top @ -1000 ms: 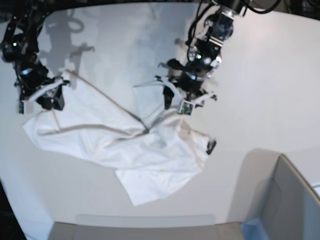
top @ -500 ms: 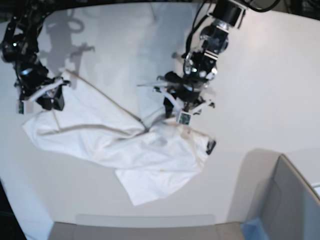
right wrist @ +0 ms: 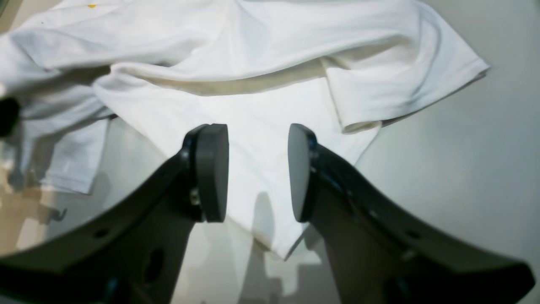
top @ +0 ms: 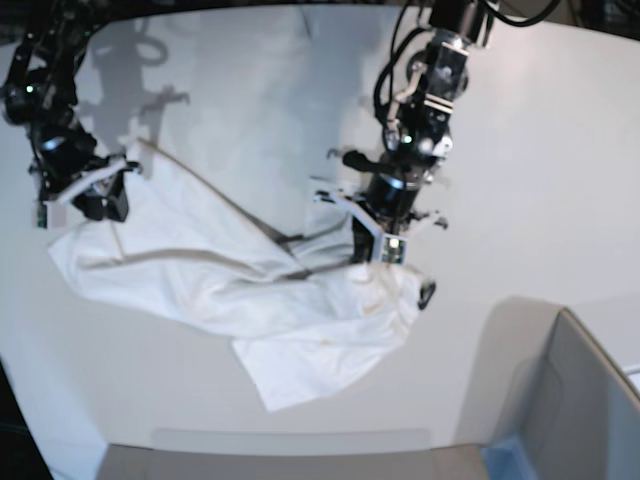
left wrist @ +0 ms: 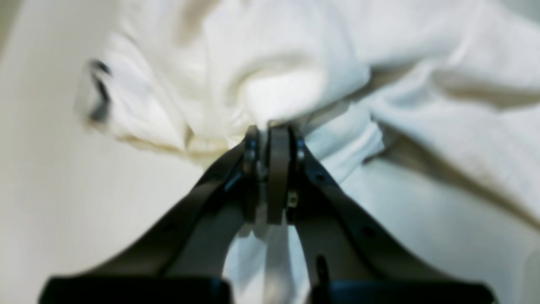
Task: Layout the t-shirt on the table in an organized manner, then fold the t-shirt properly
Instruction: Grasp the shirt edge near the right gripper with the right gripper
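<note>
— Pinching anything, the left gripper (left wrist: 270, 135)?

— Yes, its jaws are pressing together on a bunched fold of the shirt (top: 240, 290), near the cloth's right-hand edge in the base view, where the wrist view is showing fabric gathered right at the fingertips.

— And where is the shirt lying?

— It is sprawling crumpled across the tabletop (top: 520, 150), one loose flap pointing toward the near edge. A small black tag (top: 427, 293) is showing at the shirt's edge just beside the left gripper.

— What is the right gripper (right wrist: 257, 169) doing?

— It is hanging with its jaws apart, gripping nothing. Its wrist view is looking down between the two pads at a flat corner of the shirt on the tabletop. In the base view it is sitting at the shirt's far end, well apart from the left one.

— Anything else around?

— A grey bin (top: 580, 400) is standing at the near corner, apart from the shirt.
</note>
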Robot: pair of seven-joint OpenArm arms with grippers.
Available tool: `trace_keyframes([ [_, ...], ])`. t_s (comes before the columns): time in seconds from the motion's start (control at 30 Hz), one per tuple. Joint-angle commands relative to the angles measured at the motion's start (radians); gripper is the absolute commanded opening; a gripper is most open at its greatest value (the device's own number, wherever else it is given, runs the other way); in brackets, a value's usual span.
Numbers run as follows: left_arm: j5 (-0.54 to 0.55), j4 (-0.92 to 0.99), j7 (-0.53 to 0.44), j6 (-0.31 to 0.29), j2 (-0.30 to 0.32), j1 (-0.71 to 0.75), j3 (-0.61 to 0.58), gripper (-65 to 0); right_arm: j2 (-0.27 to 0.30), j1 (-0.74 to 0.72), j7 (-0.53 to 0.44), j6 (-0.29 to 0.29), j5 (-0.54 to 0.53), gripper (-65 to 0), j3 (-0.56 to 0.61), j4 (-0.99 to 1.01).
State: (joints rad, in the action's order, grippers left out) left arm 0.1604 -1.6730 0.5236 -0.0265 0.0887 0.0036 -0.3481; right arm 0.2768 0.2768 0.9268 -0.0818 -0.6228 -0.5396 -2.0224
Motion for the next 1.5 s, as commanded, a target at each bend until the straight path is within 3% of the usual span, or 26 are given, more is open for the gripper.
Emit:
trace_keyframes([
  [0.0, -0.005, -0.062, -0.026, 0.001, 0.000, 0.006, 0.022, -65.0, 0.014, -0.011, -0.022, -0.003, -0.006, -41.0, -0.004, -0.014],
  [0.3, -0.006, -0.327, -0.013, 0.000, 0.006, 0.086, 0.090, -65.0, 0.019, -0.023, -0.021, -0.003, -0.006, -41.0, 0.028, 0.041],
  [0.6, -0.008, -0.362, -0.026, 0.000, 0.006, 0.135, 0.090, -65.0, 0.012, 0.006, -0.024, -0.003, -0.006, -41.0, 0.091, 0.084],
  [0.83, -0.009, -0.341, -0.020, 0.000, 0.007, 0.134, 0.090, -65.0, 0.017, 0.120, -0.027, -0.003, -0.001, -41.0, 0.183, 0.013],
  [0.93, -0.009, -0.339, -0.020, 0.000, 0.009, 0.134, 0.090, -65.0, 0.020, 0.152, -0.027, 0.000, 0.100, -41.0, 0.226, -0.018],
  [1.2, -0.009, -0.326, -0.020, 0.000, 0.009, 0.135, 0.090, -65.0, 0.022, 0.164, -0.027, -0.002, 0.631, -41.0, 0.453, -0.030],
  [1.33, -0.009, -0.324, -0.020, 0.000, 0.009, 0.137, 0.090, -65.0, 0.022, 0.160, -0.022, -0.002, 0.693, -41.0, 0.565, -0.030],
  [1.47, -0.009, -0.324, -0.020, 0.000, 0.009, 0.135, 0.090, -65.0, 0.022, 0.160, -0.021, -0.002, 0.694, -41.0, 0.582, -0.028],
])
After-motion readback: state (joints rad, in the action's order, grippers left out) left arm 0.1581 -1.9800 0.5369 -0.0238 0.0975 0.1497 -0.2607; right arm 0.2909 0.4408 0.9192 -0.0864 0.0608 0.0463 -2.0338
